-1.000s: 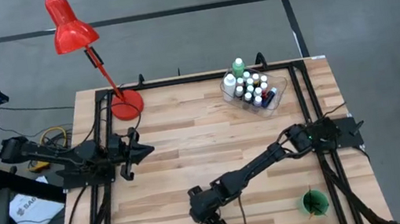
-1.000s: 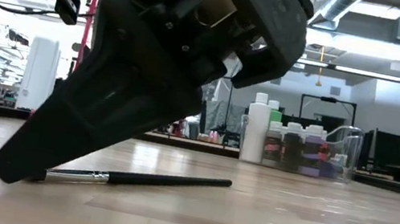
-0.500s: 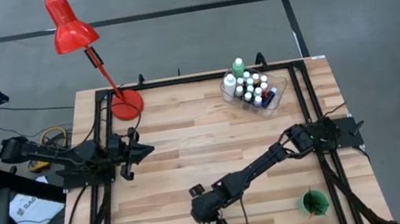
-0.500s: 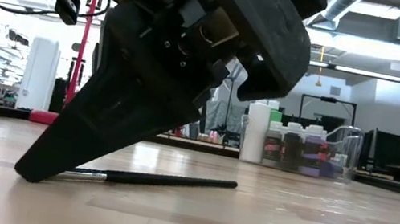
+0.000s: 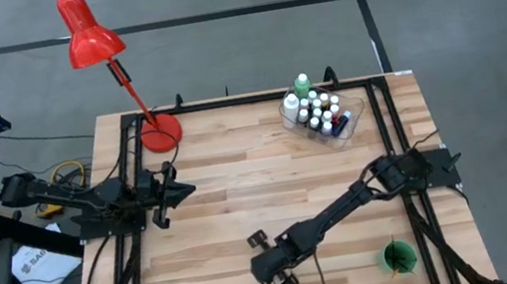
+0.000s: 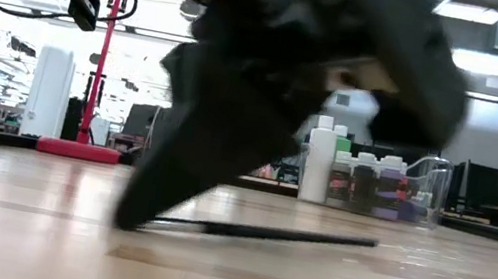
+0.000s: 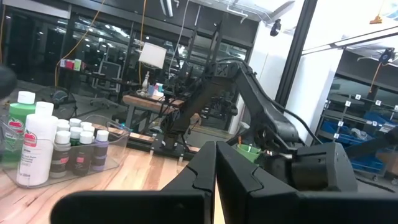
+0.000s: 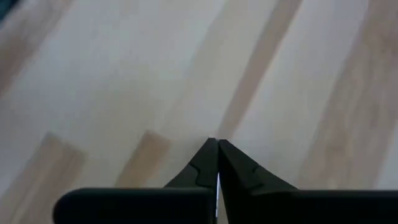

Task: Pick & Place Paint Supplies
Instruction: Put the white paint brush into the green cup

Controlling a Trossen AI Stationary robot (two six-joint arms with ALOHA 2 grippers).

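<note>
**Clerk:** Item one, right gripper (image 5: 284, 278). Location and condition?

**Checker:** Near edge of the table (image 5: 225, 156), about centre. Fingers clenched tip to tip, pressed down to the wood. The right wrist view shows nothing between them.

**Clerk:** Item two, paintbrush (image 6: 254, 231)?

**Checker:** Flat on the table, one end meeting the right gripper's tip, the handle running off to the right. Whether that end is pinched, I cannot tell. Entered as not yet lifted.

**Clerk:** Item three, bottles?

**Checker:** All in the clear plastic tub (image 5: 357, 106) at the far right: green bottle (image 5: 301, 84), white bottle (image 5: 291, 106), and the small paint bottles (image 5: 322, 112) packed beside them. None loose on the table.

**Clerk:** Green cup (image 5: 399, 257)?

**Checker:** Near right corner, well apart from the brush. Contents too small to list.

**Clerk:** Left gripper (image 5: 178, 190)?

**Checker:** Waiting at the left side, fingers closed on nothing.

**Clerk:** Balance?

**Checker:** By my reckoning, bottles done; this brush outstanding. It wants a secure grip, a lift and a carry, probably to the cup.
</note>
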